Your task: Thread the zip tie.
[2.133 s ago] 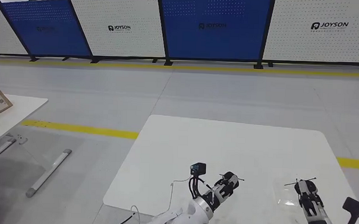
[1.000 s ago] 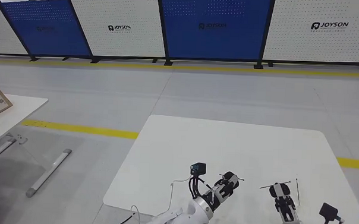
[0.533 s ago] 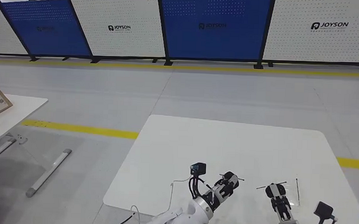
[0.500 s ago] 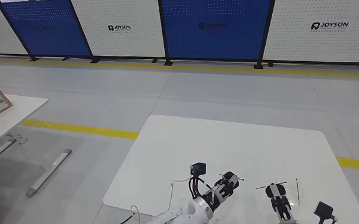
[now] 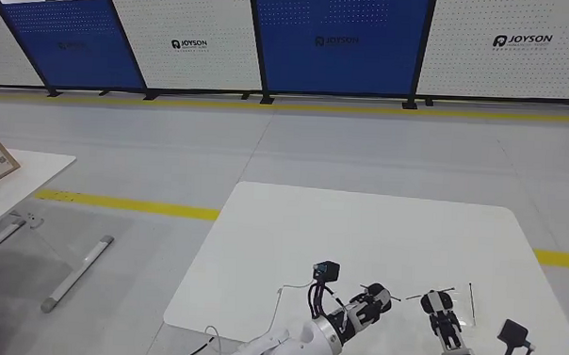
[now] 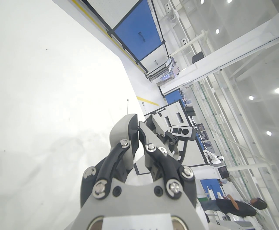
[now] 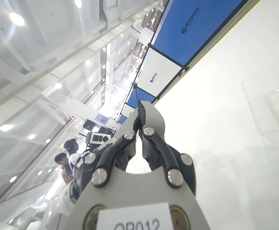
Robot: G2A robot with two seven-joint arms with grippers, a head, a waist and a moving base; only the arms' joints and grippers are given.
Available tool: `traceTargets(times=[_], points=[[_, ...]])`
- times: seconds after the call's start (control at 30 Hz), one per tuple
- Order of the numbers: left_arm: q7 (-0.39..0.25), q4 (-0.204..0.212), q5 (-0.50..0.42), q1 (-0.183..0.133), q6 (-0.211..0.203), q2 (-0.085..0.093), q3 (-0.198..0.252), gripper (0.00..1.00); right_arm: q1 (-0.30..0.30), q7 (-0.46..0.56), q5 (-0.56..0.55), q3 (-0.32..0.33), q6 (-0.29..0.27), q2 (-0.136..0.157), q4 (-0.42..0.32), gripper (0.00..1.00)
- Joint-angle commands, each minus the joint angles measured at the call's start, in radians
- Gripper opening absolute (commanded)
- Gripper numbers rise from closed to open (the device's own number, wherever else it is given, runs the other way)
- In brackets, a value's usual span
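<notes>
Change noted: over the last two seconds the right gripper [image 5: 433, 300] came leftward along the near edge of the counter [image 5: 358, 227] and then held. In the last half second the left gripper [image 5: 378, 294] shifted right to meet it. The two now stand near each other, with a small gap between them.

Right gripper: closed narrow on the zip tie [image 7: 136, 91], whose head end projects beyond the fingertips. In the top view the tie points leftward at the other gripper.

Left gripper: closed tight on a thin black strip [image 6: 127, 106], apparently a second tie, with a short length standing out past the tips.

A further dark strip [image 5: 470, 299] lies on the counter just right of the right gripper.

Assessment: pickup is done and the approach is under way, but the ends are not touching and nothing is threaded. Fine alignment of tail to head remains, and both parts look slender enough to flex or miss
</notes>
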Motion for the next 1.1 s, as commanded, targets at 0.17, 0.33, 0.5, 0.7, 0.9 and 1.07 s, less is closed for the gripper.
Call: traceTargets(times=[0.17, 0.33, 0.5, 0.7, 0.9, 1.07], points=[[0.0, 0.0, 0.0, 0.0, 0.0, 0.0, 0.0, 0.0, 0.001, -0.056, -0.01, -0.009, -0.001, -0.005, 0.006, 0.0], [0.0, 0.0, 0.0, 0.0, 0.0, 0.0, 0.0, 0.0, -0.015, -0.099, -0.059, -0.024, -0.003, -0.009, 0.008, 0.0], [0.0, 0.0, 0.0, 0.0, 0.0, 0.0, 0.0, 0.0, -0.015, -0.1, -0.062, -0.025, -0.002, -0.009, 0.008, 0.0], [0.0, 0.0, 0.0, 0.0, 0.0, 0.0, 0.0, 0.0, -0.013, -0.096, -0.076, -0.028, 0.006, -0.01, 0.001, 0.0], [0.0, 0.0, 0.0, 0.0, 0.0, 0.0, 0.0, 0.0, -0.025, -0.097, -0.108, -0.035, 0.019, -0.011, -0.016, 0.0], [0.0, 0.0, 0.0, 0.0, 0.0, 0.0, 0.0, 0.0, -0.021, -0.101, -0.121, -0.045, 0.028, -0.014, -0.015, 0.0]])
